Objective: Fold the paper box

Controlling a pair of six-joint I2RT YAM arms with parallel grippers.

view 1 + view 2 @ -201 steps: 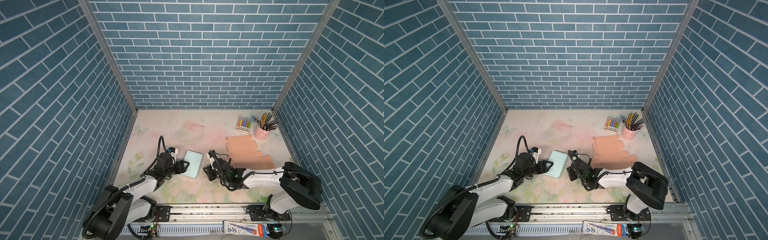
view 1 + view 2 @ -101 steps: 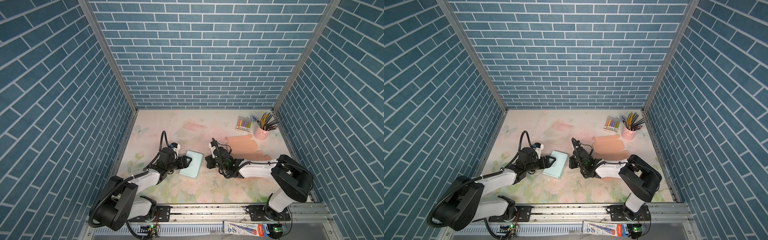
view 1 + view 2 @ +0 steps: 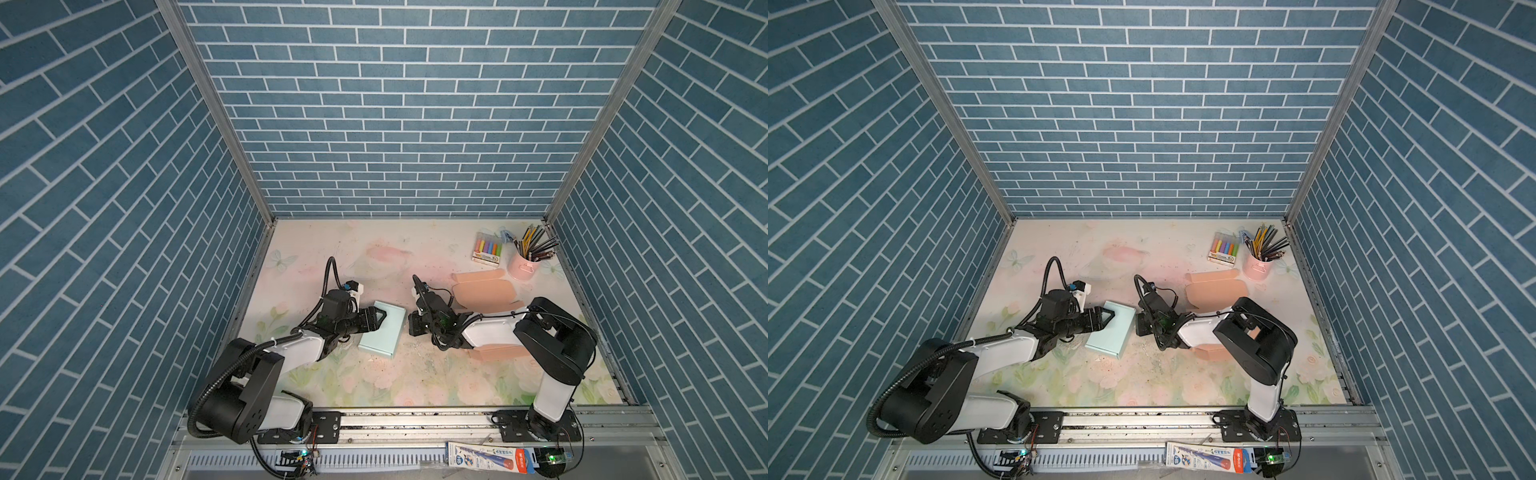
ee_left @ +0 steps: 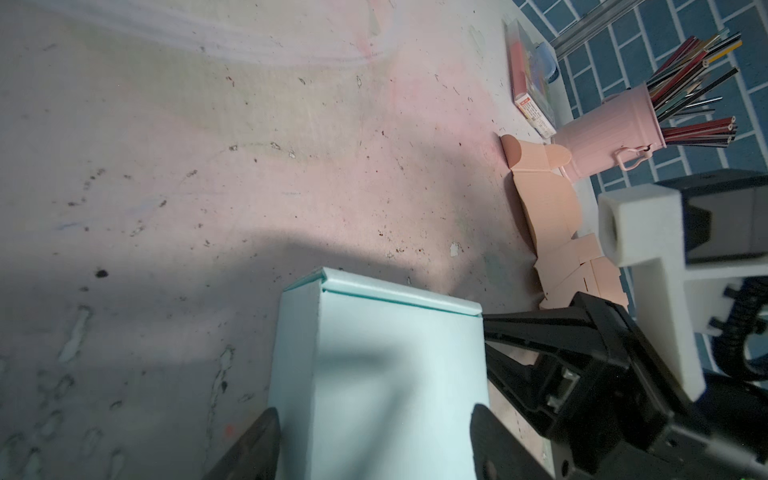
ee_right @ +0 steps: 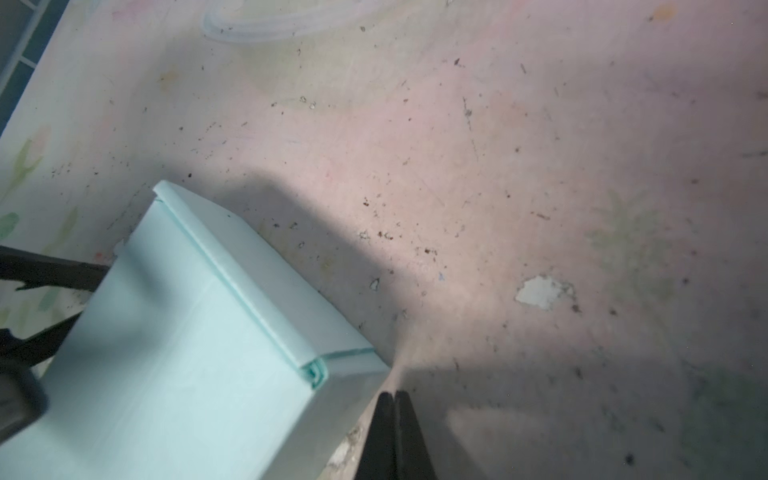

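**boxnoob:** So where's the paper box (image 3: 384, 332) relative to the arms? Looks like it's lying flat on the mat (image 3: 415, 374), right between them.

**yam_guy:** Yep. From the left gripper (image 4: 374, 432) it runs straight ahead, long axis in line with the reach, and its far half sits between the jaws. They're spread wide, with one of the fingers (image 4: 262, 440) down each long wall. Can't tell if they actually touch the card.

**boxnoob:** And the other one?

**yam_guy:** The right gripper (image 5: 392, 405) is pinched together on nothing. Its tips are just beside the box's long wall, close to the corner (image 5: 320, 374) at the flap end. So for that arm the box is off to the side, broadside on, not ahead.

**boxnoob:** Who's closer to the end flap (image 4: 399, 297) then?

**yam_guy:** Right, I'd say. That flap is at the end just ahead of the left jaws, and it looks tucked with a little lip showing. Left is placed to steady the body. Right only needs a short sideways nudge to press that corner in.
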